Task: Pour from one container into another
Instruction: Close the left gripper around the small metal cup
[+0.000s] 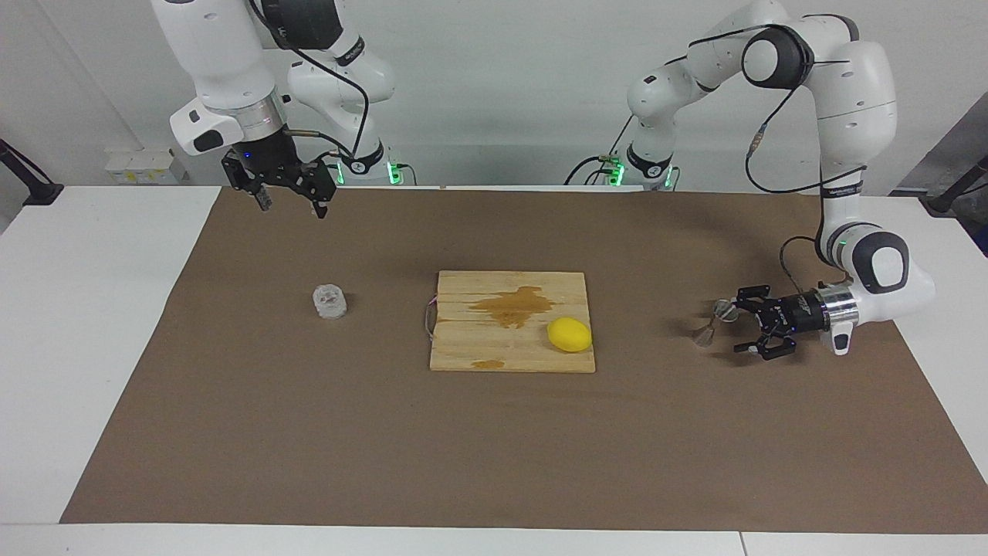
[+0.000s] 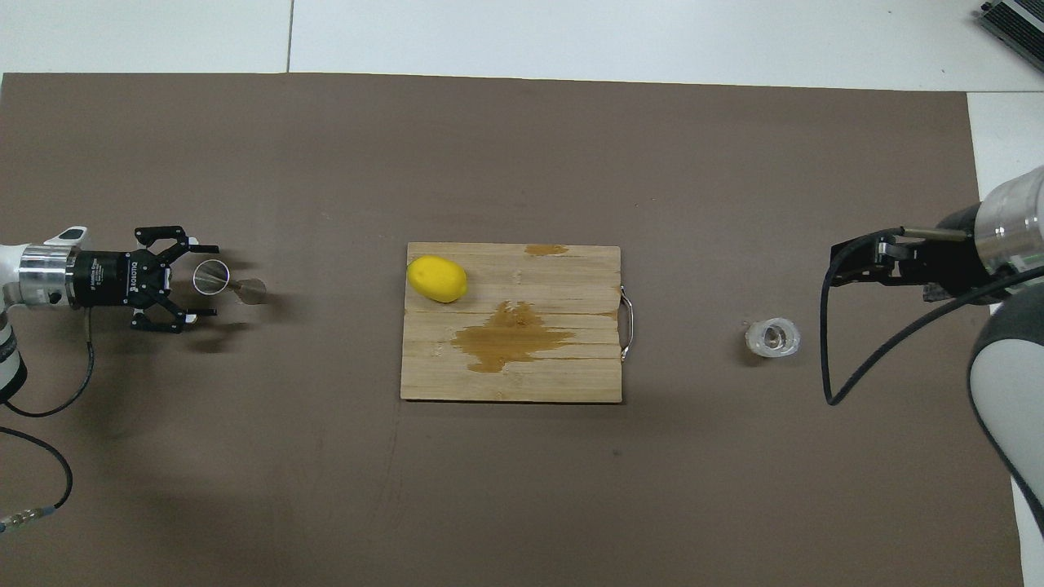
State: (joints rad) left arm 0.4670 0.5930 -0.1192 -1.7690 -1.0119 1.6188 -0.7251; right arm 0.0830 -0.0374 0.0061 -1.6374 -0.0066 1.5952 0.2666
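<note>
Surface: white table [image 1: 100, 324] covered across its middle by a large brown paper sheet [image 1: 494, 448], with a plain white wall at the robots' end.
Centre: pale wooden cutting board [image 1: 494, 351] with a metal handle and a brown stain, lying flat on the sheet.
Fruit: yellow oval lemon [image 1: 570, 334] resting on the board, at the corner toward the left arm's end and farther from the robots.
Pouring vessel: small squat clear glass cup with bumpy walls [image 1: 330, 302], upright on the sheet, well apart from the board toward the right arm's end of the table.
Receiving vessel: small shiny steel hourglass-shaped jigger [image 1: 714, 322], standing on the sheet toward the left arm's end, well apart from the board.
Left gripper [image 1: 739, 326]: held low and level, pointing at the jigger, fingers spread wide with the jigger's upper cone just at their tips; in the overhead view the rim [image 2: 211, 276] lies between the two fingertips, and no contact can be made out.
Right gripper [image 1: 292, 202]: hanging high over the right arm's end of the sheet, fingers spread and holding nothing, well clear of the glass cup; this arm waits.
</note>
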